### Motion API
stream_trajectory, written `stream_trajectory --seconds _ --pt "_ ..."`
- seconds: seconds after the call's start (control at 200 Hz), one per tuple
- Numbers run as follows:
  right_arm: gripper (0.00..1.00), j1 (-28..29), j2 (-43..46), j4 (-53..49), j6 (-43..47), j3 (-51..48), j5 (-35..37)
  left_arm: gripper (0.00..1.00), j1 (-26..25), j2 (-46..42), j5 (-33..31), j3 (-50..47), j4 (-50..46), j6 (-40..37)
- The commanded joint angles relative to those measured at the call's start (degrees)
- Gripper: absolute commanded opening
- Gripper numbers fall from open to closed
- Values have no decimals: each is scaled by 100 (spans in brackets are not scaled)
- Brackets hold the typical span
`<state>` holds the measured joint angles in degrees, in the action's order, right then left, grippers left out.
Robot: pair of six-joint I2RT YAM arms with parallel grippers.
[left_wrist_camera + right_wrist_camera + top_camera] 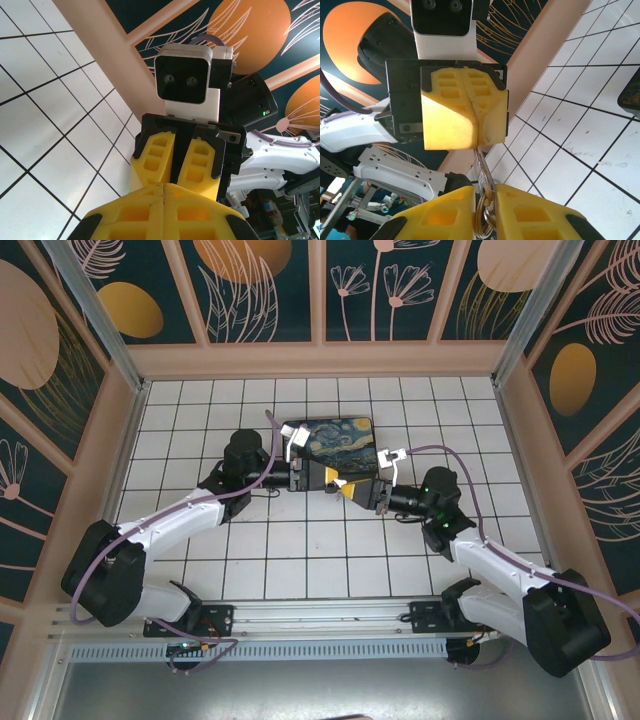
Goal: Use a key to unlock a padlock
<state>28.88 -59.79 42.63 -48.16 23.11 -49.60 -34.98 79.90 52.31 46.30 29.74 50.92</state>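
My two grippers meet tip to tip in the air in front of the painted box. The key (481, 165), thin and silvery, spans the small gap between them. Its blade end vanishes between the tips of my left gripper (476, 145), which is shut on it. The key's head and its wire rings (482, 220) sit between the yellow fingers of my right gripper (486, 200), which are still part open. From above, the left gripper (322, 478) and the right gripper (352, 490) almost touch. In the left wrist view, my left gripper (164, 192) is tightly shut. The padlock is hidden.
A dark box with a Starry Night lid (335, 440) lies just behind the grippers on the white tiled floor (300, 550). Wooden walls (320, 360) enclose the floor on three sides, and the arm bases stand at the near edge.
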Motion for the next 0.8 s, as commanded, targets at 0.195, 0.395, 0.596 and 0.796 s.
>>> stream_trajectory --seconds 0.195,0.395,0.596,0.796 --pt "13 99 -165 974 -395 -61 -89 0 37 -30 172 -145 575 201" --pt "20 121 -321 1224 -576 -59 -101 0 37 -4 267 -156 656 199" --pt "11 121 -464 1356 -700 -26 -14 0 40 -5 305 -193 683 202" --pt "2 143 -542 1572 -819 -44 2 0 36 -6 315 -216 716 208"
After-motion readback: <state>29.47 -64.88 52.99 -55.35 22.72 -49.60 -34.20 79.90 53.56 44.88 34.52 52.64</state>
